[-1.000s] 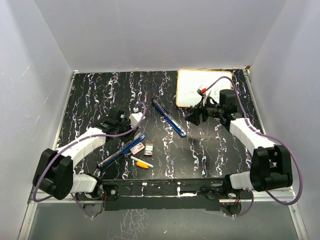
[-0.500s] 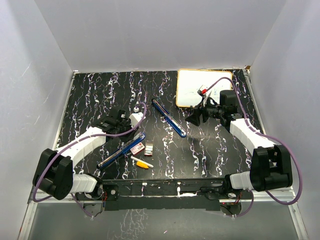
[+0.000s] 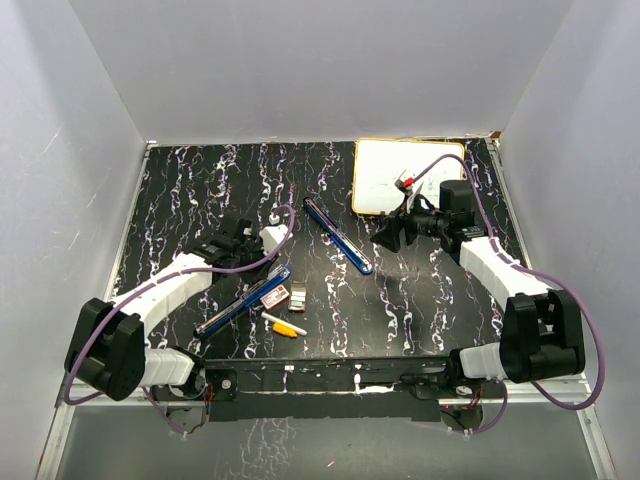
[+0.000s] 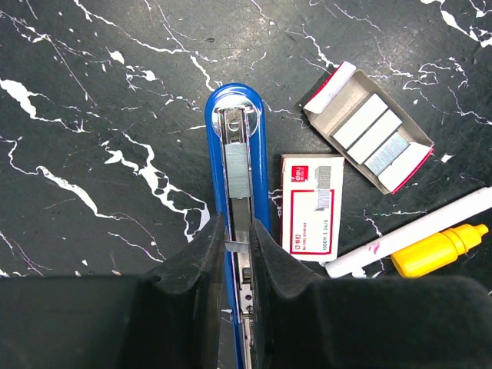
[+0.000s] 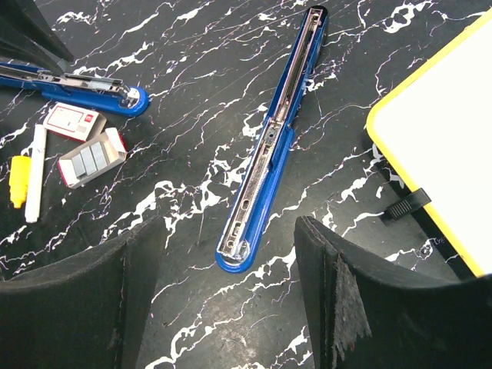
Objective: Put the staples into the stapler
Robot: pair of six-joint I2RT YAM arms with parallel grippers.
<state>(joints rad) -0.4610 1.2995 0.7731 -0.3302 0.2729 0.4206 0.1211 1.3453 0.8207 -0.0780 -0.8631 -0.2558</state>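
A black tabletop (image 4: 92, 92) with white marble-like veining, smooth with a faint sheen. On it, a blue stapler (image 4: 263, 165) in glossy enamel with a bright, polished metal channel; a second blue stapler (image 5: 269, 146) has the same finish. Silvery-grey metal staples (image 4: 374, 132) lie in a matt grey cardboard tray (image 4: 332, 83), beside a printed red-and-white cardboard box (image 4: 311, 201). A smooth plastic marker (image 4: 407, 231), white, lies beside a yellow plastic item. A smooth white board (image 5: 446, 131) has a yellow rim. The right gripper's fingers (image 5: 361, 307) are matt black, one edge scuffed and rough.
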